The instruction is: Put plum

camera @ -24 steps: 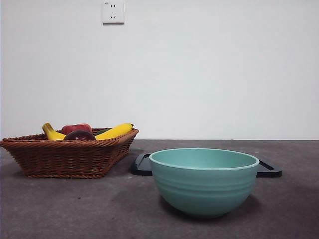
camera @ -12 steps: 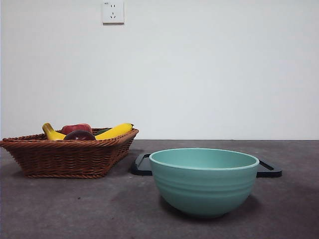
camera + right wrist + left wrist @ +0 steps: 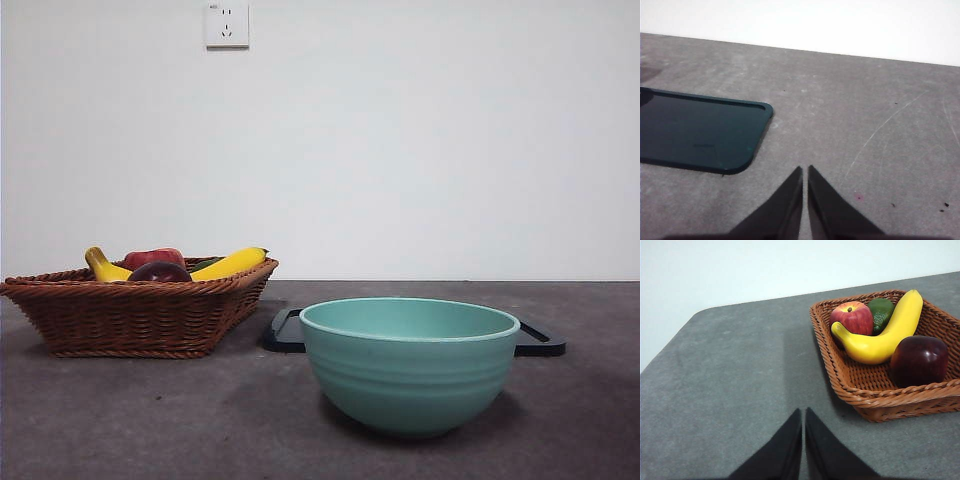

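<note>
- Plum [image 3: 919,360] is sitting in the basket [image 3: 875,405], near the middle of the front side.
- Left gripper, jaws closed and empty, is hovering over bare desk beside the basket; right gripper [image 3: 805,172], also closed and empty, is waiting near the tray [image 3: 695,130].
- Basket is holding one plum, one apple [image 3: 852,317], one banana [image 3: 885,332], one green fruit.
- One bowl [image 3: 410,365] is standing in front of the tray.

Low front view; two wrist views
</note>
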